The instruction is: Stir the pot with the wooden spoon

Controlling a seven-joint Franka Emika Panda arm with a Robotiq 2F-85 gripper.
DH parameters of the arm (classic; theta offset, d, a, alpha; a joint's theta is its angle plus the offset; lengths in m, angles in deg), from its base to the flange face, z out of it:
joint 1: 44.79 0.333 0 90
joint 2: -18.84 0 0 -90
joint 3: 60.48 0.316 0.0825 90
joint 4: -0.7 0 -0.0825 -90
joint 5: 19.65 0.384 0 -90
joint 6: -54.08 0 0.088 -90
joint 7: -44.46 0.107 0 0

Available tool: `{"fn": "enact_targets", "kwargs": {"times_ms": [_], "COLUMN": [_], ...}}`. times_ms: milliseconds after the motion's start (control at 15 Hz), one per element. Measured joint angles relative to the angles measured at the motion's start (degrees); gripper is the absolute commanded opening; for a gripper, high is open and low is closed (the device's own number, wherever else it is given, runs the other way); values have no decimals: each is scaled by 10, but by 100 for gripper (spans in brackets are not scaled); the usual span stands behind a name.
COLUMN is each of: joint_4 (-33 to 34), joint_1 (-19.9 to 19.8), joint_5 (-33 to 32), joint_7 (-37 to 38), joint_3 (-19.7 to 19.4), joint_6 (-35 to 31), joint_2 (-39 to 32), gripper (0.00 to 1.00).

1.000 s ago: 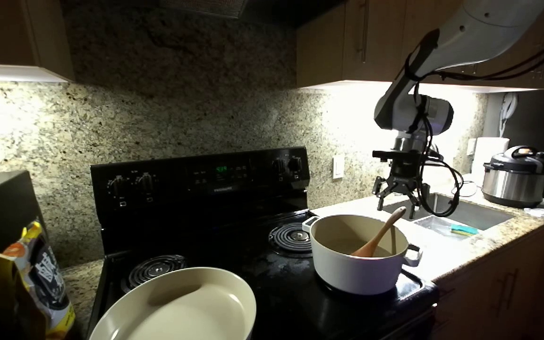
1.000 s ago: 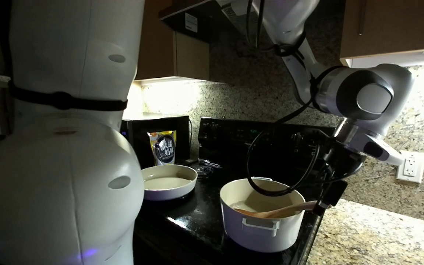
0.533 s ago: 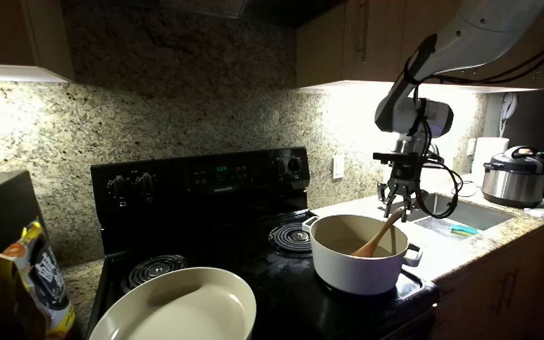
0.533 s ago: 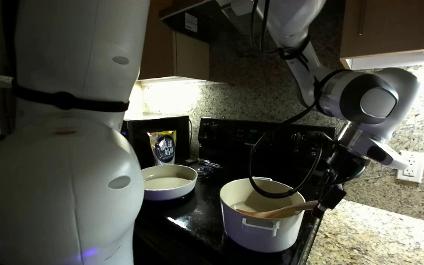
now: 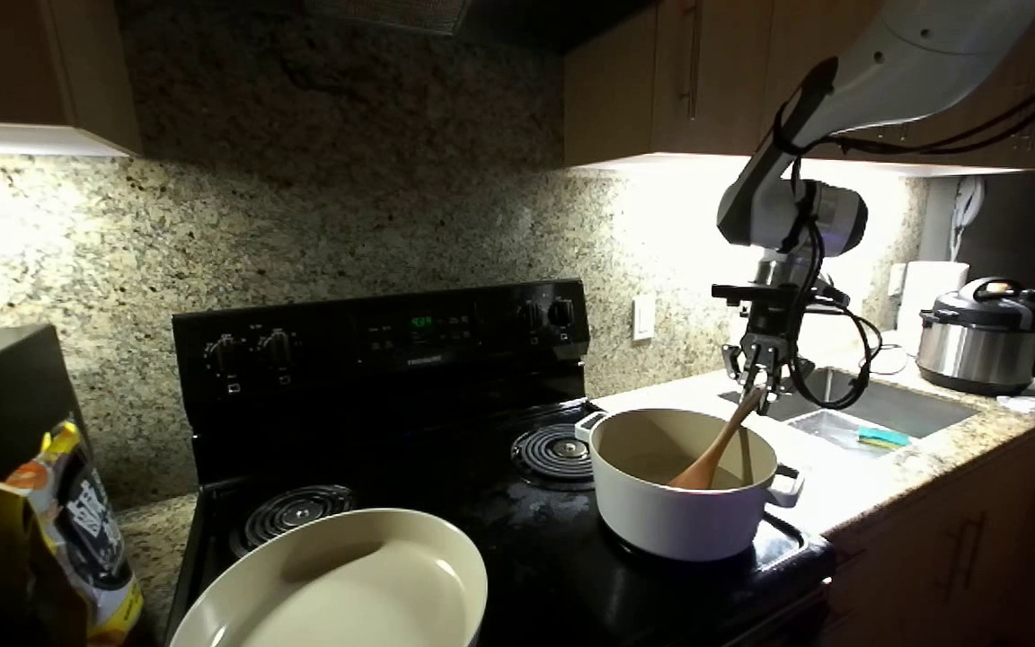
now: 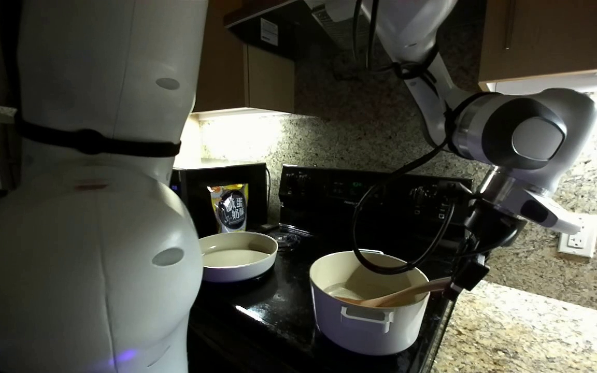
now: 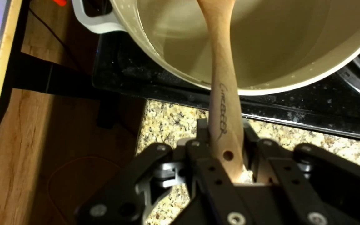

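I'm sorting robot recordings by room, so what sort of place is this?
A kitchen, probably a home one: it has a black coil-burner electric stove, a grey rectangular sink and a round steel cooker with a black lid.

Oval dish (image 5: 342,589), steel cooker (image 5: 983,341)

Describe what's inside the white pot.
The lower part of the wooden spoon and what looks like clear liquid. In both exterior views, the pot hides part of the spoon's head.
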Motion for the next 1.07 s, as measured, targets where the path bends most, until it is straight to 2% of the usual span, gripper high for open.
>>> {"fn": "enact_targets", "kwargs": {"times_ms": [333,533,800,1067], "joint_4": [-7,-27,-61,-75], "joint_1": [0,10,35,54], "joint_5": [-3,-24,-99,-168], "joint_7": [4,32,117,198], "joint_3": [-4,-3,5,19], "joint_6": [-4,-46,-134,-178], "joint_2": [22,46,73,81], "gripper": [7,7,7,7]}}
